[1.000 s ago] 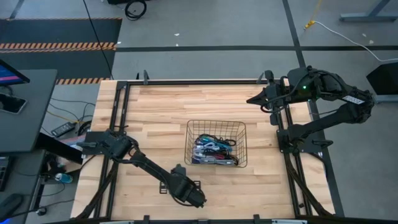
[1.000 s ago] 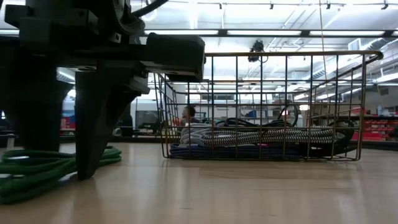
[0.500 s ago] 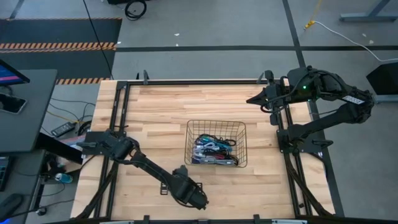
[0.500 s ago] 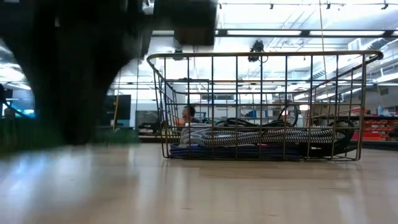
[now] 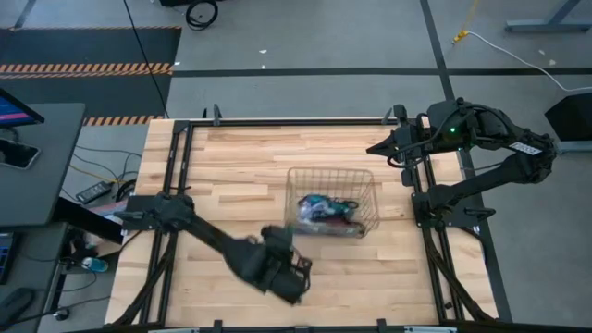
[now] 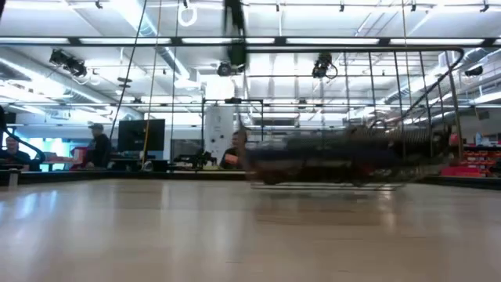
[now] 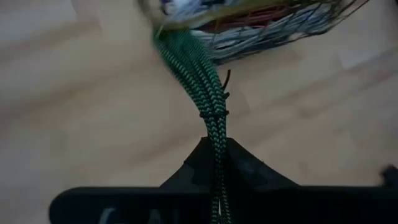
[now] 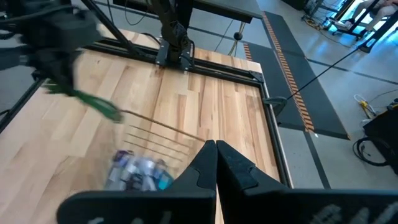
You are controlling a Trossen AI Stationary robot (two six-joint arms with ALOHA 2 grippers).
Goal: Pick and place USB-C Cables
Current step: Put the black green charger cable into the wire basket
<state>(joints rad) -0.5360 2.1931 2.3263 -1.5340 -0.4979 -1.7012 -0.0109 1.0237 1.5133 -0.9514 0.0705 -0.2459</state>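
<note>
While the wooden table [image 5: 231, 176] fills most of the high view, the left arm reaches across its near half toward the middle, and the right arm waits folded at the far right corner. Next in size, the brass-coloured wire basket [image 5: 333, 199] sits near the table's centre, blurred in every view; it holds a heap of USB-C cables [image 5: 324, 211] in blue, teal, red and pale tones. In the low view the basket [image 6: 352, 117] shows smeared, with the bundles a dark band along its bottom. The left gripper [image 5: 289, 276] hangs just beside the basket's near left corner, its fingers pinched tight on a green braided cable [image 7: 202, 81]. From the left wrist view that cable runs from between the fingers up to the basket's corner, seemingly caught against the wire. The right gripper [image 8: 216, 163] is fully closed with nothing between its fingers.
</note>
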